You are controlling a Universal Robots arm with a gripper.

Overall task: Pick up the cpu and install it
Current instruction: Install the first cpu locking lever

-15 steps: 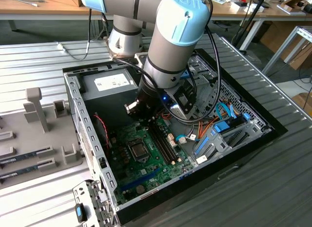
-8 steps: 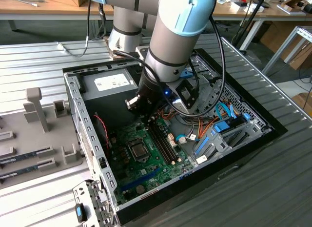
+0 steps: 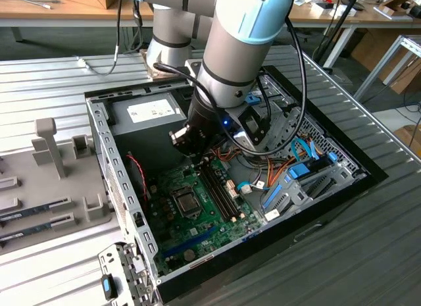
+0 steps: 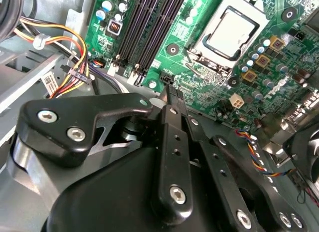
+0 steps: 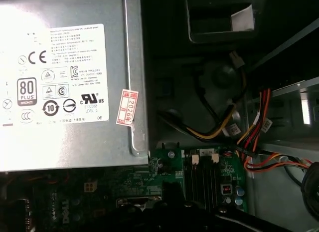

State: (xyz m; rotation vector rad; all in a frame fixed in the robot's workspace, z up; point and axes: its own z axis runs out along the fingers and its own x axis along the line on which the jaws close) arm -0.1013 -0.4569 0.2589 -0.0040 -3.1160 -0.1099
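Note:
The cpu is a small square chip with a silvery top. It lies flat in the metal-framed socket on the green motherboard, and in the exterior view the cpu sits near the middle of the board. My gripper hangs inside the open computer case, above the end of the board nearest the power supply. It is apart from the cpu. In the second wrist view the black fingers meet at their tips, and the gripper is shut with nothing between them.
A grey power-supply box with a white label fills the case corner behind the gripper. Black memory slots run beside the socket. Orange and yellow cables and blue drive brackets crowd the exterior view's right. A grey fixture stands outside the case wall.

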